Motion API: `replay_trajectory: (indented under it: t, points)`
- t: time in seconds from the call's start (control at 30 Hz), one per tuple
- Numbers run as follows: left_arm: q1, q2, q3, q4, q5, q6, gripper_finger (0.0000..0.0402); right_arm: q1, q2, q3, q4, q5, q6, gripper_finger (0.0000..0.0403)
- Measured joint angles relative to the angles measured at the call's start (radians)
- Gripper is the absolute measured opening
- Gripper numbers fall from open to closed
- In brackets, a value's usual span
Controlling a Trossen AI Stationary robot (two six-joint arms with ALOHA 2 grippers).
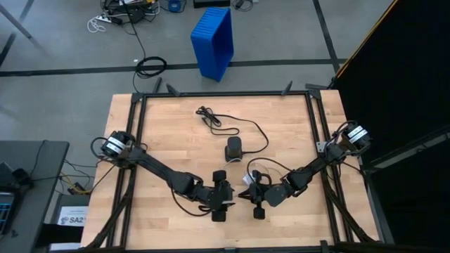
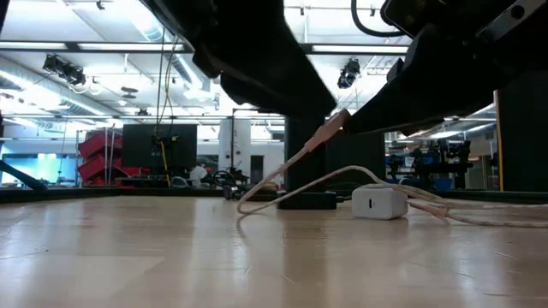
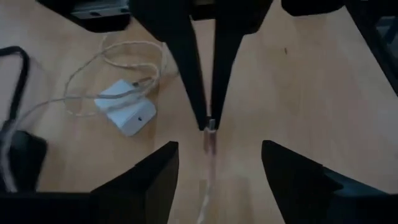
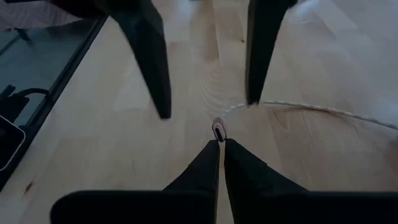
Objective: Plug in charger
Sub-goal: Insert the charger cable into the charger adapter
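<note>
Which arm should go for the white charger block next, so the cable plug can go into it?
Left, most likely. The left pincer is open and empty, with the white charger block lying on the table ahead of it. The right pincer is shut on the cable plug.

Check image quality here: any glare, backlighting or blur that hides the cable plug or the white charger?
Low view: bright ceiling lights backlight the arms into black silhouettes, yet the white charger stays readable. Left wrist view: the left gripper's fingers are soft, the cable plug fairly clear. Right wrist view: plug sharp, right gripper dark.
</note>
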Motion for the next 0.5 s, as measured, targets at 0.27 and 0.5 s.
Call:
replay_trajectory:
  t: [0.27,0.5]
  points:
    - [0.023,0.018,0.001,0.000,0.006,-0.004,0.0208,0.000,0.000,0.000,0.000,-0.003,0.001,0.0000]
    - [0.041,0.041,0.001,-0.013,0.040,-0.008,0.0146,-0.002,0.000,0.000,0.003,-0.018,-0.002,0.0000]
